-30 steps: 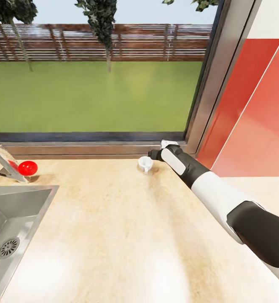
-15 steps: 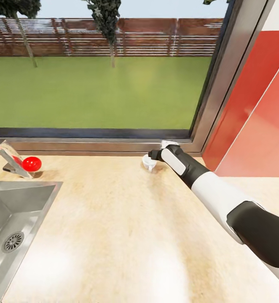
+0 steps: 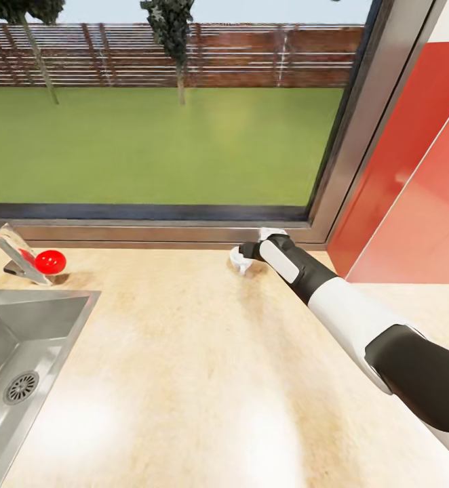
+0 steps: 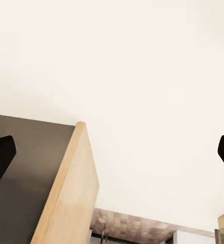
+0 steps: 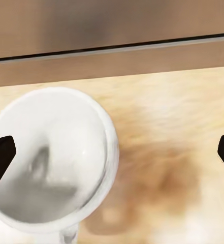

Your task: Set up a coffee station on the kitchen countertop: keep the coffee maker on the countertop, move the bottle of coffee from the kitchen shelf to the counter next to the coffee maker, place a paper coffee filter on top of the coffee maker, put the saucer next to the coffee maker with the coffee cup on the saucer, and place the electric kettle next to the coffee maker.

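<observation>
Your cup (image 3: 237, 259) is small, white and round-mouthed, seen from above at the right wrist (image 5: 51, 162), sitting on the table (image 3: 184, 352) at its far edge under the window. Your right tool (image 5: 112, 152) is spread wide, holding nothing, the cup toward one finger. Your left tool (image 4: 112, 152) is equally wide and empty.

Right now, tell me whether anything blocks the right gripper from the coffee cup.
Nothing visible does. The right gripper is already at the coffee cup on the kitchen countertop. In the right wrist view the cup lies between the spread fingertips, with nothing else between them.
</observation>
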